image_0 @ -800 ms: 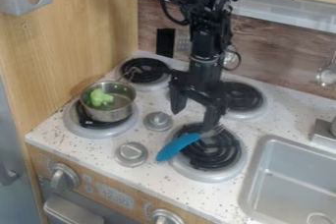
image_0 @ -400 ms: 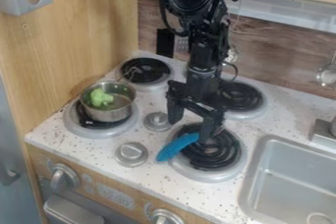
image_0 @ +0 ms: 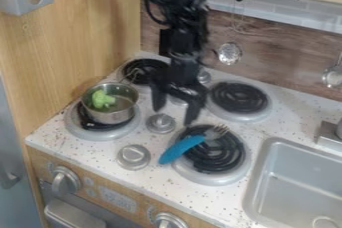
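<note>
My fingers hang apart and empty, my gripper behind the blue-handled fork. It lies partly over the burner near the stovetop's front edge. A sound grasp calls for straddling its handle squarely, clear of the coils. Broccoli sits in the pot near the left edge.

Arm cut off by top edge; sink by right edge; display digits blurred.
</note>
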`<move>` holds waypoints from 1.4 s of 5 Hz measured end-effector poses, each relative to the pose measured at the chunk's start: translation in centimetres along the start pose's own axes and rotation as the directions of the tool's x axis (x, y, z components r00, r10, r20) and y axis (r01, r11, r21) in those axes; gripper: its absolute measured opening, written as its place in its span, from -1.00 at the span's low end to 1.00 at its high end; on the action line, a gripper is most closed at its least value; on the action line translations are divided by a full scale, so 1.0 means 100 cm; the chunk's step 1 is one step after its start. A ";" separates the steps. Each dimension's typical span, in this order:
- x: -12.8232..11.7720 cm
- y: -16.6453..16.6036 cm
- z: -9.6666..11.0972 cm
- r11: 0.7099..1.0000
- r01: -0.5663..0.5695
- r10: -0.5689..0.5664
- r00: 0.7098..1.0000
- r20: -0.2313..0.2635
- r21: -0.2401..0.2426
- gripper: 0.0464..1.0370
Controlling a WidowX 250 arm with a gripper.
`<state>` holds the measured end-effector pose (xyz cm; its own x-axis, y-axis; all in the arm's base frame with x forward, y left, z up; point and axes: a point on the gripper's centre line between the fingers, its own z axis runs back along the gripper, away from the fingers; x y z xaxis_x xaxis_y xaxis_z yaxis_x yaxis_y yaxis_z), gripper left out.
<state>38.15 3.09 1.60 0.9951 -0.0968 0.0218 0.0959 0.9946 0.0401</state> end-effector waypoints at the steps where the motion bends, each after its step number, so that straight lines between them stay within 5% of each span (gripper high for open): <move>1: 0.003 0.046 0.009 0.993 -0.115 0.114 0.993 0.039 0.012 0.92; 3: 0.002 0.106 0.013 0.964 -0.261 0.259 0.965 0.050 0.047 0.92; 4: -0.001 0.130 -0.006 0.945 -0.322 0.322 0.947 -0.006 0.053 0.92; 5: -0.001 0.133 -0.024 0.946 -0.320 0.323 0.944 -0.068 0.058 0.92; 7: -0.005 0.130 -0.032 0.952 -0.302 0.306 0.947 -0.101 0.060 0.92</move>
<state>38.96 16.24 -1.06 0.9738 0.2169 -0.0678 -0.2105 0.9733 0.0911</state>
